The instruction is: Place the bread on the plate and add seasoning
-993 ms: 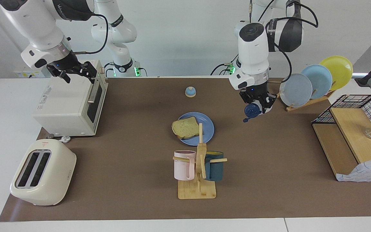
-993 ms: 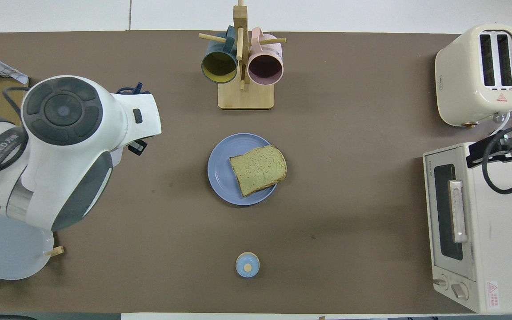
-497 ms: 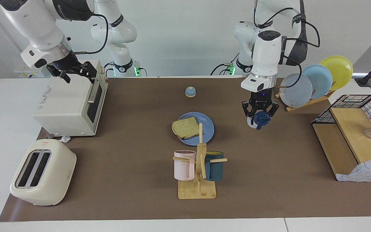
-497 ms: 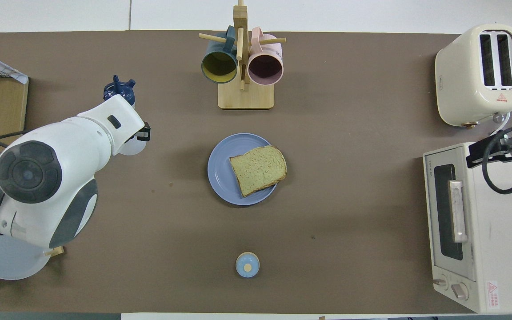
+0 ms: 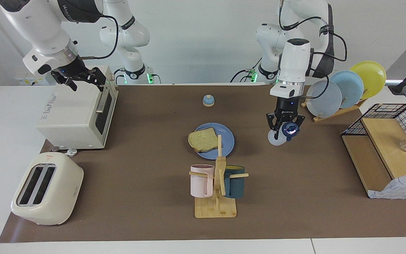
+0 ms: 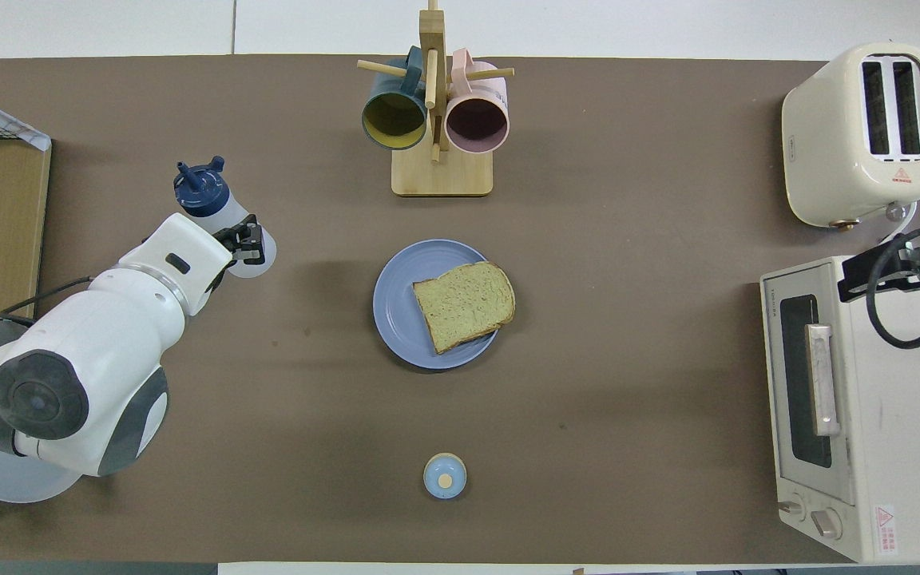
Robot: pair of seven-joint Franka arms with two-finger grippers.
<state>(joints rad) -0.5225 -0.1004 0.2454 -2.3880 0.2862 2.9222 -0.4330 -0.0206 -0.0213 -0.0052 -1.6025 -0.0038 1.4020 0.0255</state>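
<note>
One slice of bread already flat on the blue plate, mid-worktop, overhanging the rim toward the right arm's end. Left hand clamped on the seasoning bottle, held aloft and tipped over bare worktop toward the left arm's end, well apart from the plate. Right hand spread wide, empty, waiting over the toaster oven.

Likely trouble: seasoning spilled on the mat if shaken short of the plate; slippage in the grip, given a smooth tilted bottle; a clipped mug rack on a low sweep.
</note>
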